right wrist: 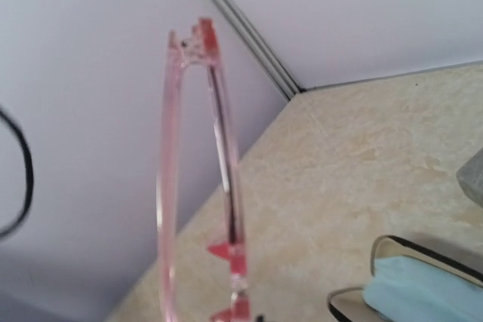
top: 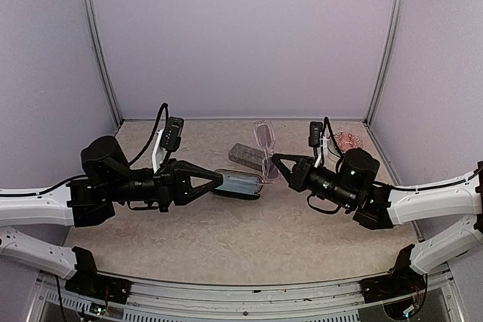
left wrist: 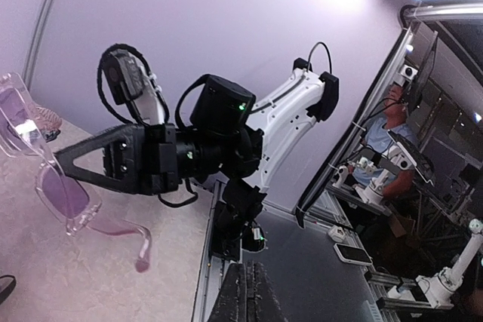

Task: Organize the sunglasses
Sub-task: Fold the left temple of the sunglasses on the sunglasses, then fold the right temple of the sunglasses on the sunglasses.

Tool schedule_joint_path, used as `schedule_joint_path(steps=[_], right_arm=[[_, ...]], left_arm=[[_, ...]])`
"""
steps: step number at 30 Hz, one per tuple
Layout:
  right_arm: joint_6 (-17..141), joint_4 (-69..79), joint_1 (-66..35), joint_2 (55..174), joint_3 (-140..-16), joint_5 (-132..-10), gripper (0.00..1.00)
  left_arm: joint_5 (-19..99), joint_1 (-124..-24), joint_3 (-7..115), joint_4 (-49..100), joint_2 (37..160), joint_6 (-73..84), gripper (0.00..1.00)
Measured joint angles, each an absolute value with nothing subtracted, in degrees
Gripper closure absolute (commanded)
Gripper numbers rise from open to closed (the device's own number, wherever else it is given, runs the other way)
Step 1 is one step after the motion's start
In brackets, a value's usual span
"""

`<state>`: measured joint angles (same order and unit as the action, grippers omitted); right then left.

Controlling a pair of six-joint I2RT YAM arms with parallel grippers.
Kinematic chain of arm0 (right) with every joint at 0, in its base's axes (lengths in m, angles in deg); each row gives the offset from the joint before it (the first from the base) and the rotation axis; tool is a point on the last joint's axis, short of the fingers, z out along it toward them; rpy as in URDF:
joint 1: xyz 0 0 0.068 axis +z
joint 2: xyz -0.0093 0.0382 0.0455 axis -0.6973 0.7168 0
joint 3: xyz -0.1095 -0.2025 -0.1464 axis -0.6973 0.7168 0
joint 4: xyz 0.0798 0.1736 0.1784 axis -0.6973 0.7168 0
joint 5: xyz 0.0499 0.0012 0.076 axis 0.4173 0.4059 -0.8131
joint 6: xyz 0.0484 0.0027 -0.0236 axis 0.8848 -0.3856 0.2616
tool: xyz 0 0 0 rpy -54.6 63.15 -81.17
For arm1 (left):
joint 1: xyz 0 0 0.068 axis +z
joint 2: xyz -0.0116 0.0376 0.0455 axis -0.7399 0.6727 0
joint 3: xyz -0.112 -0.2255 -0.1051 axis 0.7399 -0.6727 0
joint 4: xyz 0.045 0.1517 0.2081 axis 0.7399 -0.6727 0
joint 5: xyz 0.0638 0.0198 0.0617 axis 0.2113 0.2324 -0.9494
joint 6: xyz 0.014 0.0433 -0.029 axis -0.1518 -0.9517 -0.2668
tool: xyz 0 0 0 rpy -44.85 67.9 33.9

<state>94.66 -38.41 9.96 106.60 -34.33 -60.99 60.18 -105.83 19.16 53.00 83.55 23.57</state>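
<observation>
A pair of sunglasses [top: 264, 143] with a clear, pale-pink plastic frame hangs above the table at mid-back, and my right gripper [top: 274, 160] is shut on it. The left wrist view shows the same sunglasses [left wrist: 62, 186] at the tip of the right gripper [left wrist: 62, 157], one arm trailing down. Seen edge-on in the right wrist view, the sunglasses [right wrist: 198, 186] rise from the bottom edge. My left gripper [top: 220, 179] points right, its tip at the left end of an open black oval case [top: 240, 185]. Its fingers [left wrist: 243, 295] are pressed together with nothing showing between them.
The oval case [right wrist: 411, 280] holds something light teal. A closed grey rectangular case [top: 246, 154] lies behind it. A small red-and-white object [top: 348, 141] sits in the back right corner. Lilac walls enclose the table on three sides.
</observation>
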Motion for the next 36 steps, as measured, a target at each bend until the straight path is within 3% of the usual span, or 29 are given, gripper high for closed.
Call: schedule_joint_path(steps=[15,36], right_arm=[[104.1,-43.1,10.4,113.3,-41.7,-61.9,1.00],[99.1,-53.9,15.3,114.1,-36.6,-69.5,1.00]], left_arm=[[64.8,-109.3,21.7,55.6,91.5,23.5,1.00],[59.9,-107.1,21.9,66.8,98.2,30.0,1.00]])
